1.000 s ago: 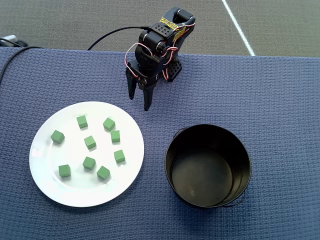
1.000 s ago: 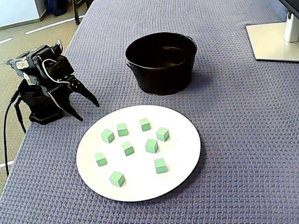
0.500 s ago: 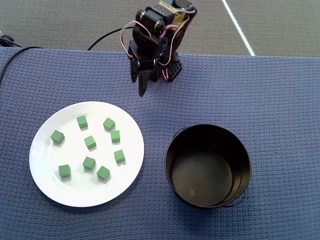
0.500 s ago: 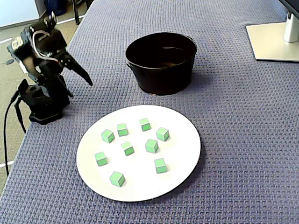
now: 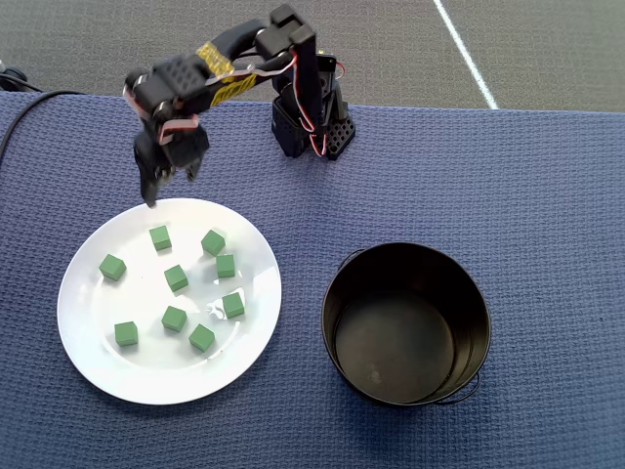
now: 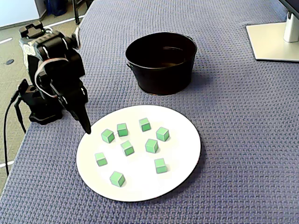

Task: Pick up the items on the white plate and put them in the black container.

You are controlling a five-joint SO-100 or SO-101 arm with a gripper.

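Observation:
Several small green cubes (image 5: 160, 237) (image 6: 108, 136) lie spread over the white plate (image 5: 88, 303) (image 6: 182, 154), none touching another. The black container (image 5: 395, 347) (image 6: 163, 79) stands empty, to the right of the plate in the overhead view and beyond it in the fixed view. My gripper (image 5: 149, 198) (image 6: 86, 128) points down over the plate's rim on the arm's side, close to the nearest cube but apart from it. Its fingers are apart and hold nothing.
The arm's base (image 5: 312, 127) (image 6: 42, 105) sits at the edge of the blue woven mat, with a black cable (image 5: 210, 73) running off it. A monitor stand (image 6: 273, 39) occupies the far right corner in the fixed view.
The arm swung from beside its base out to the plate's rim and lowered. The gripper, open a second ago, is still open. The cubes have not moved.

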